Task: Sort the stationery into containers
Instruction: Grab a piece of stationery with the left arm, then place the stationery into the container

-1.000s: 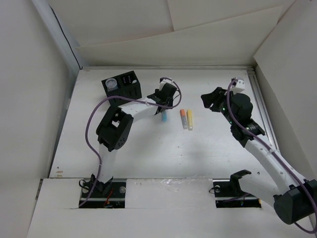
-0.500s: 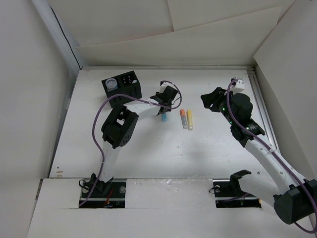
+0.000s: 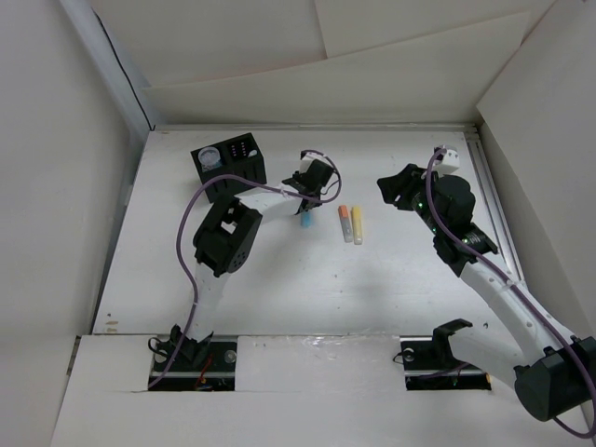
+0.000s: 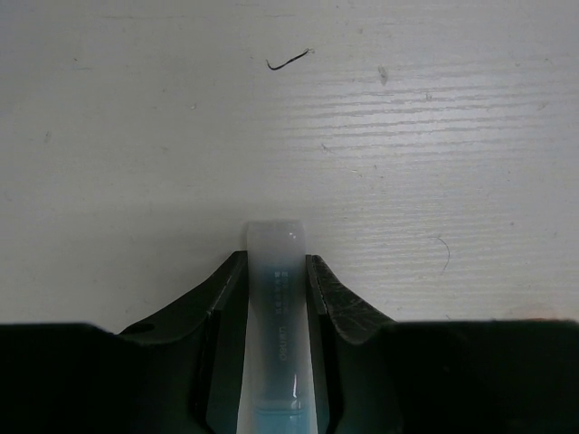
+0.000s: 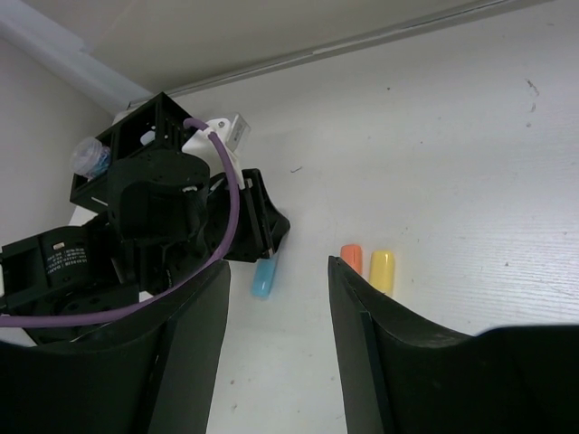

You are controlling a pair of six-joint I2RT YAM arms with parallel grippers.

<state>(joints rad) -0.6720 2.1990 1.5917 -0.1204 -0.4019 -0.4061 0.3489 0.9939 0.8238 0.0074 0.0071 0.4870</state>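
Observation:
My left gripper (image 4: 276,271) is shut on the light blue marker (image 4: 277,298), which sticks out past the fingertips, at or just above the table. In the top view this gripper (image 3: 306,203) is right of the black organizer box (image 3: 244,168), with the marker (image 3: 305,222) below it. The clear cup-like piece (image 3: 212,159) sits in the box's left compartment. The orange marker (image 3: 345,222) and yellow marker (image 3: 357,224) lie side by side at mid-table. My right gripper (image 3: 391,189) is open and empty, raised right of them. The green marker is out of view.
The right wrist view shows the organizer (image 5: 136,136) with the cup (image 5: 90,155), the left arm's purple cable (image 5: 226,194), the blue marker (image 5: 263,277), orange marker (image 5: 351,257) and yellow marker (image 5: 382,269). White walls (image 3: 112,84) enclose the table on three sides.
The left arm's elbow has shifted right and toward the back while its gripper stays at the light blue marker. The right arm and the other markers have not moved.

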